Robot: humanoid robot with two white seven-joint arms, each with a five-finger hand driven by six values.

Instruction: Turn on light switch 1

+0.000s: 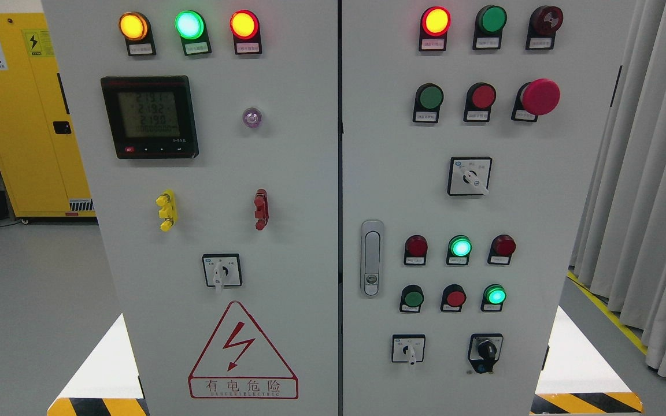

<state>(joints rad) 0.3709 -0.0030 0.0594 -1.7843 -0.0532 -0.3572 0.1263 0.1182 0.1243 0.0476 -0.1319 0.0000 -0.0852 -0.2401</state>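
Fingers are showing nowhere as we are facing the cabinet [287, 173]; lit lamps are glowing along its top edge, rotary switches [222, 270] sitting lower.

open approach, protruding mushroom button [540, 96], door handle [372, 257]

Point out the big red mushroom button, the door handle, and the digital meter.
Red mushroom button [540, 96], head view, on its cap.
Door handle [372, 257], head view, on its lever.
Digital meter [148, 113], head view, on its screen.

Industrial lab; electrical control cabinet [333, 173]; yellow safety cabinet [26, 115]; hazard-striped floor [587, 403].
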